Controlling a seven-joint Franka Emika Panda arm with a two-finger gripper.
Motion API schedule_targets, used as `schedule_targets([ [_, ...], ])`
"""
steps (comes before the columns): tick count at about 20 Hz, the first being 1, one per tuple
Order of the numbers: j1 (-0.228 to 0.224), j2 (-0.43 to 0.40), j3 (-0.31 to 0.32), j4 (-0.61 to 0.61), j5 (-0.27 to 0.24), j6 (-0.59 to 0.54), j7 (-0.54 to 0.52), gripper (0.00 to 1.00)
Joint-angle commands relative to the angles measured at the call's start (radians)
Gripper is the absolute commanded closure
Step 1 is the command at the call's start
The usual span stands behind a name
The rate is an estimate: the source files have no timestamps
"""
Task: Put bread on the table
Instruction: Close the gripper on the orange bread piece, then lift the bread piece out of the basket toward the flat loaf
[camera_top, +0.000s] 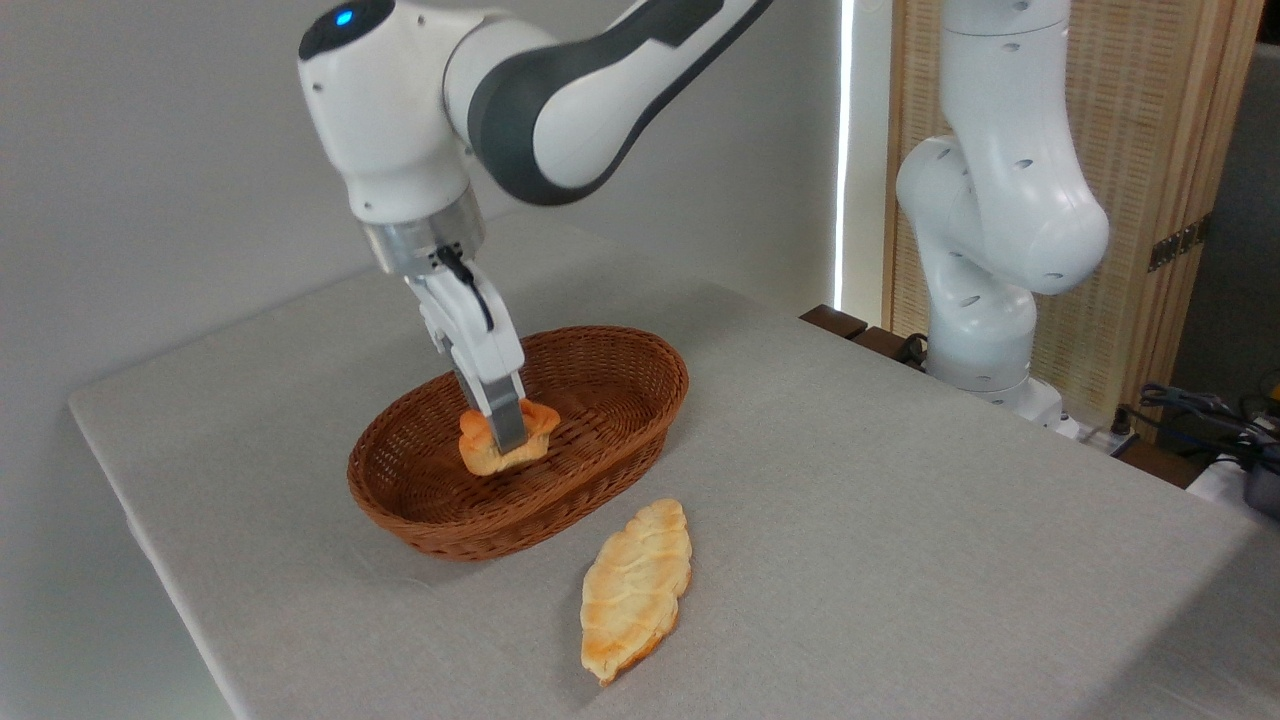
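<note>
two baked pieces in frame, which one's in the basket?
The small orange-golden bun, with the gripper closed around it, is inside the wicker basket. The longer, flat, pale leaf-shaped pastry lies on the table in front of it.

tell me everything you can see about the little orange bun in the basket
The small chunky orange-golden bun has a lumpy, knotted top and a paler, cream-coloured underside, with a glossy baked look. It sits inside the brown oval wicker basket, over the basket's floor, roughly central; whether it rests there or is slightly lifted cannot be told. The robot's white-and-grey two-finger gripper comes down from above and closes around it, one grey finger crossing its front. Nothing else touches it. The basket stands on the light grey table.
</note>
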Motion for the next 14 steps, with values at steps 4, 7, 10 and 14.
schedule_targets([
  [4,-0.001,-0.126,0.11,-0.007,-0.016,-0.133,0.018,0.48],
  [7,-0.001,-0.144,0.166,-0.01,-0.004,-0.188,0.07,0.48],
  [10,-0.001,-0.147,0.243,-0.017,-0.003,-0.231,0.177,0.48],
  [14,0.001,-0.143,0.332,-0.056,0.026,-0.229,0.301,0.1],
])
